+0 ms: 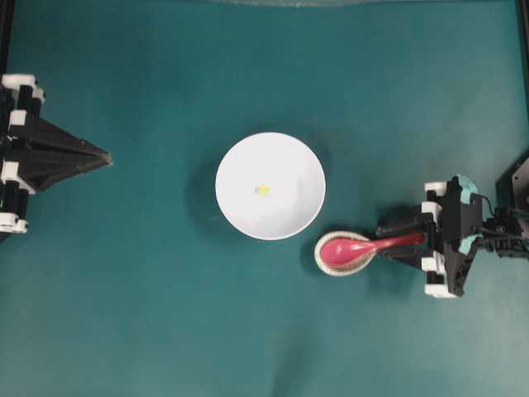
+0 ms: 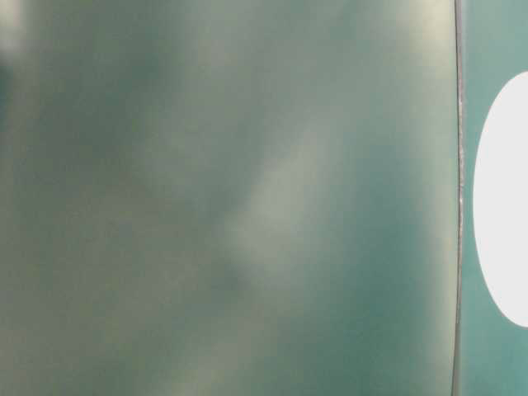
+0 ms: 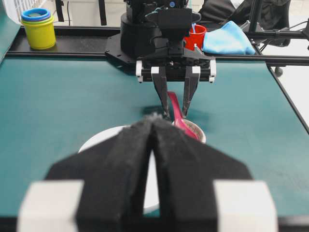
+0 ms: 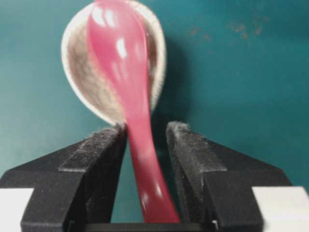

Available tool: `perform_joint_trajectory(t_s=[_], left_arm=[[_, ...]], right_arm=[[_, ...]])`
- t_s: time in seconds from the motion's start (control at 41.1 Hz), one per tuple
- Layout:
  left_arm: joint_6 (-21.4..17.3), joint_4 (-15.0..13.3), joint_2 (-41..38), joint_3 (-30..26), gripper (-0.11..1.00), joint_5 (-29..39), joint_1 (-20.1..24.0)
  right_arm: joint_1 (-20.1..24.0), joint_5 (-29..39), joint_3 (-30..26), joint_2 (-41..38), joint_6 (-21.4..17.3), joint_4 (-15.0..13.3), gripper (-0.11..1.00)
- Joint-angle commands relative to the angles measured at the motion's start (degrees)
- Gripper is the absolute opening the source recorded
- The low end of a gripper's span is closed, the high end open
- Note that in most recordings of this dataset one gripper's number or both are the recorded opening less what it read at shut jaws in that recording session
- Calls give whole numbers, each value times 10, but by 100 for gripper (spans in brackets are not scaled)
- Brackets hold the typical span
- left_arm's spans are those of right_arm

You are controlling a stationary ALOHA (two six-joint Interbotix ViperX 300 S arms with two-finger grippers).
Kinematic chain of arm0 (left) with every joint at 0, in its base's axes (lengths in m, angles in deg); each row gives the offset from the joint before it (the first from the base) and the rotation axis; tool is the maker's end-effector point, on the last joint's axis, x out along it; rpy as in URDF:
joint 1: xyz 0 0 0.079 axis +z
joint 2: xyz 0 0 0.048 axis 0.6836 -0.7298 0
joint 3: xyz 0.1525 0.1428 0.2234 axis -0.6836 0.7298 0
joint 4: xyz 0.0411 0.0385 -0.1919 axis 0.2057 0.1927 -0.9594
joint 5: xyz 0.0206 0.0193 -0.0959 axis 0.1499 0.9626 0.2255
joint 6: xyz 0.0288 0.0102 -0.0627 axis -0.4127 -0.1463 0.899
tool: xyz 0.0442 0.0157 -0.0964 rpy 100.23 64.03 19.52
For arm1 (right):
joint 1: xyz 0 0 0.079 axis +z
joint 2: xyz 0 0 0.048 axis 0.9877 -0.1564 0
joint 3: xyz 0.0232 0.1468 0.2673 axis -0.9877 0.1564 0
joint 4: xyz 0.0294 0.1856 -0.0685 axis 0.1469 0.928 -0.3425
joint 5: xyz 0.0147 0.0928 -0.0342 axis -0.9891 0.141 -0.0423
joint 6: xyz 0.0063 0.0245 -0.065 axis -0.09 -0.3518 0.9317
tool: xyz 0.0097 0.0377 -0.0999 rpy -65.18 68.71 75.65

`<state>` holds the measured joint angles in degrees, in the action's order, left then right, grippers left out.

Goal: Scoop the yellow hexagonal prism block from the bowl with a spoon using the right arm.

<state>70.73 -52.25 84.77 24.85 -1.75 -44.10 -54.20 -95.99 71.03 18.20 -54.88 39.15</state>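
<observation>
The white bowl [image 1: 270, 186] sits mid-counter [image 1: 149, 314] and holds only the yellow hexagonal prism block [image 1: 263, 189], near its centre. To its right, the speckled spoon rest [image 1: 342, 253] carries the spoon [image 1: 351, 246] scoop. The right gripper [image 4: 147, 140] straddles the handle, jaws apart, one pad touching. The left gripper [image 3: 153, 145] is closed, empty. No legible writing.

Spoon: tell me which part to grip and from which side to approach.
Grip the spoon by its straight handle, coming from the end away from the bowl. The scoop lies in the spoon rest; the handle juts free between the right claw's open jaws.
</observation>
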Motion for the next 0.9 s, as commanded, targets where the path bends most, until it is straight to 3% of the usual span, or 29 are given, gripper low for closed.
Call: perform_joint_trajectory(t_s=[0.0, 0.875], left_arm=[[1, 1, -5, -12, 3, -6, -2], [0, 1, -6, -12, 3, -6, -2]], right_arm=[[-1, -11, -1, 11, -1, 1, 45], [4, 4, 5, 27, 8, -14, 45]])
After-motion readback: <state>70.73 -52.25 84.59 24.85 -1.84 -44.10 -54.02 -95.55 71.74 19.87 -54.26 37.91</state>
